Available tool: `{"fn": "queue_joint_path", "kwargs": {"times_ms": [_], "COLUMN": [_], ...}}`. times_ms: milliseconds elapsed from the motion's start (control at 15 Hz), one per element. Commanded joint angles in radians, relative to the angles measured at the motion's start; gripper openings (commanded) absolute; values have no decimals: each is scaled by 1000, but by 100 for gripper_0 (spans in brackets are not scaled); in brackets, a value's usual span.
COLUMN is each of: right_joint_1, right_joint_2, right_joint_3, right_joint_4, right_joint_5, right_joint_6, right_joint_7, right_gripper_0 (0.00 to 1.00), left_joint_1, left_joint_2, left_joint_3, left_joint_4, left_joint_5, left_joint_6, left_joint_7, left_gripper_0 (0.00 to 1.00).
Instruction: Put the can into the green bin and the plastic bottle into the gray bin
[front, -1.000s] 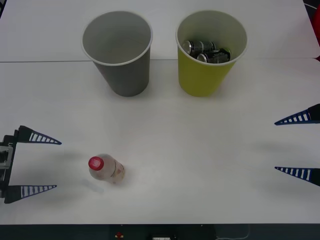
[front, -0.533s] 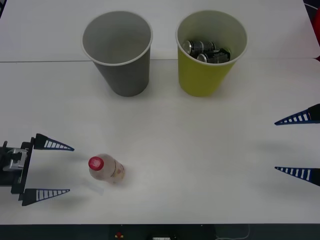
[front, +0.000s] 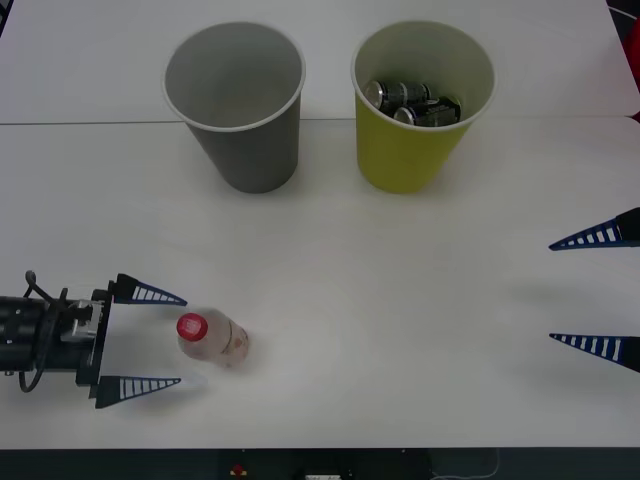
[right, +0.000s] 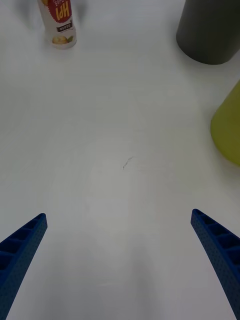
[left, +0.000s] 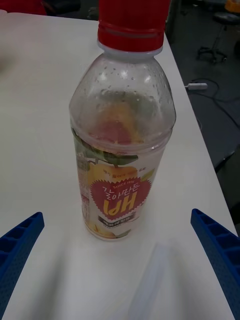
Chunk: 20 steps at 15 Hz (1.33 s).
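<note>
- Surface (front: 320, 250): white, with a seam running left to right just behind the bins. Its near edge lies close below the plastic bottle; in the left wrist view an edge drops off to a floor beyond the bottle.
- Left tool (front: 150, 338): low at the near left, fingers spread wide, tips pointing right. The plastic bottle stands just off the tips, not touched, in line with the gap between them.
- Plastic bottle (front: 210, 338): upright on the surface at the near left, red cap on top, well apart from both bins. A broad bare stretch of surface separates it from the gray bin directly beyond.
- Label on the plastic bottle (left: 116, 192): pale, with a red heart shape, fruit artwork and green leaves. White Korean lettering and the words "SINCE 1996" can be made out; the smaller print below is too small to read.
- Gray bin (front: 237, 105): upright at the far left-centre, mouth open, nothing seen inside.
- Green bin (front: 420, 105): upright just right of the gray bin, a narrow gap between the two. Dark cans (front: 412, 102) lie inside; their printing cannot be read.
- Right tool (front: 598, 290): at the right edge of the surface, fingers spread wide, holding nothing. Open surface extends from it toward the centre.
</note>
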<state>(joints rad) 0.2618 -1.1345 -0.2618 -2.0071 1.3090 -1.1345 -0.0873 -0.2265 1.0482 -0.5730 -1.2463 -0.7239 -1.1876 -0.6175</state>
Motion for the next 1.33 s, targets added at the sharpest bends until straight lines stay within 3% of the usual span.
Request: {"fn": "queue_joint_path", "kwargs": {"times_ms": [67, 800, 867, 933, 1333], "right_joint_1": [0, 0, 0, 0, 0], "right_joint_2": [0, 0, 0, 0, 0], "right_joint_3": [0, 0, 0, 0, 0], "right_joint_4": [0, 0, 0, 0, 0], "right_joint_5": [0, 0, 0, 0, 0], "right_joint_6": [0, 0, 0, 0, 0], "right_joint_7": [0, 0, 0, 0, 0], "right_gripper_0": [100, 100, 100, 100, 100], "left_joint_1": [-19, -79, -79, -77, -77], "left_joint_2": [-31, -126, -126, -126, -126], "left_joint_3": [-22, -105, -105, -105, -105], "left_joint_4": [-1, 1, 1, 1, 1], "left_joint_5": [-2, -5, -5, -5, -8], "left_joint_6": [34, 108, 108, 108, 108], "left_joint_7": [-11, -7, -7, -4, 9], "left_gripper_0": [100, 100, 76, 0, 0]}}
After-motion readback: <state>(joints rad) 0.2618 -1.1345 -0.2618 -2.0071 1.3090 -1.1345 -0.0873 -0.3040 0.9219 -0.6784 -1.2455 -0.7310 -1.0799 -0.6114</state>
